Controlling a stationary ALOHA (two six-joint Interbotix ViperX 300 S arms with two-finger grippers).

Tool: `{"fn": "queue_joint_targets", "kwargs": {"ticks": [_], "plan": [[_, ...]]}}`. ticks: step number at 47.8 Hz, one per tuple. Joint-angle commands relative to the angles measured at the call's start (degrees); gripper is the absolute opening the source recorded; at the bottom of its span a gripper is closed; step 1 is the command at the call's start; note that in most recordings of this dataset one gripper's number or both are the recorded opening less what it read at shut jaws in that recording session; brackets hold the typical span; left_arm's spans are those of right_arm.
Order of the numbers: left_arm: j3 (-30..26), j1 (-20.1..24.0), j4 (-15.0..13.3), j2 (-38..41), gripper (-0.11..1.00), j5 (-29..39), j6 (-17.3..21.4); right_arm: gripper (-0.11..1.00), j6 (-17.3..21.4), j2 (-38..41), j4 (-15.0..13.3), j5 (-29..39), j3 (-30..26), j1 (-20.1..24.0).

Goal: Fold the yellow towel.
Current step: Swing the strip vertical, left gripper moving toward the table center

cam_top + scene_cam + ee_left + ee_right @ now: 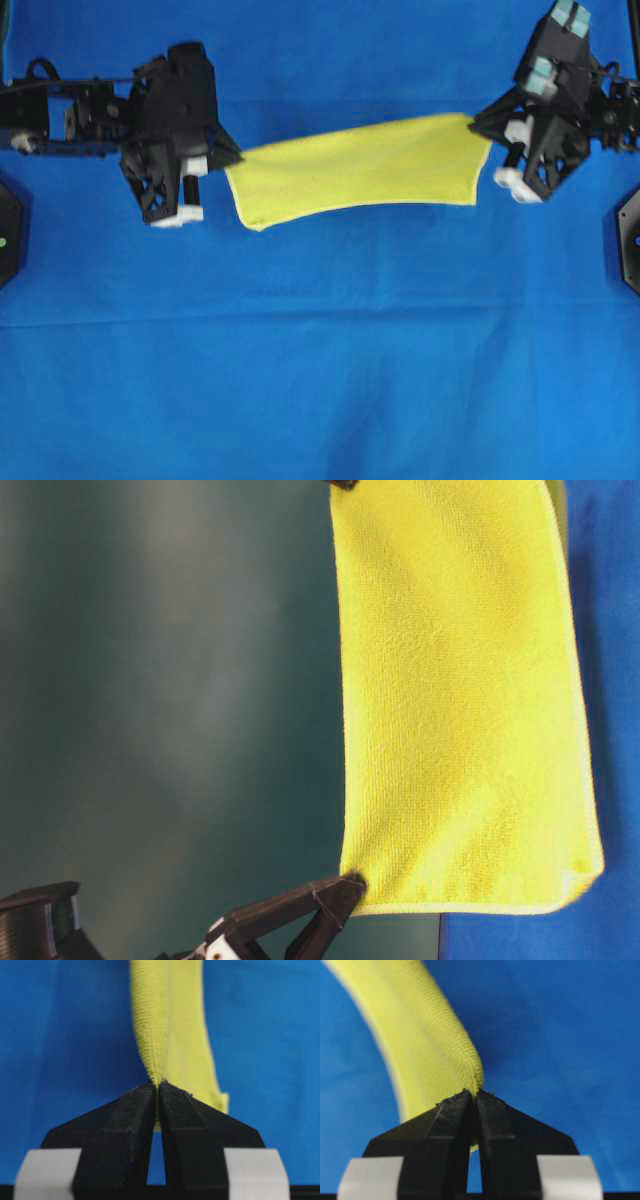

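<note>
I had the limp, light yellow towel (pixel 365 168) strung between both hands, left hand (pixel 232 156) and right hand (pixel 480 127) clenched on opposite ends.

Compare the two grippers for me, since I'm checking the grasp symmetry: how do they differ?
The left gripper pinches the yellow towel at its left end, the right gripper at its right end. The left one sits lower in the overhead view, the right one higher, so the towel slants. Both are shut on it.
</note>
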Motion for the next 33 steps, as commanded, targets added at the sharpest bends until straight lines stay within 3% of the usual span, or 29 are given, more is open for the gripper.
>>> {"fn": "queue_joint_targets", "kwargs": {"ticks": [1,8,18,27,33], "plan": [[-1.1,-3.0,-0.1,-0.6,0.02,-2.1,0.0,0.02,0.1,1.4,-1.4,-1.1,-2.4,-2.6],[-1.3,-8.3,-0.1,0.4,0.02,-8.5,0.0,0.02,0.1,4.7,-4.3,-5.8,-4.7,-8.0],[-2.1,-12.9,-0.1,4.7,0.02,-18.9,0.1,0.02,-0.9,11.3,-5.3,-12.9,-9.9,-13.2],[-5.7,-15.3,-0.1,10.9,0.02,-26.5,1.4,0.02,-1.0,17.3,-7.4,-14.9,-15.9,-13.8],[-9.7,-16.2,-0.1,15.1,0.02,-27.4,1.8,0.02,-1.0,20.4,-7.6,-15.6,-19.0,-13.8]]}}
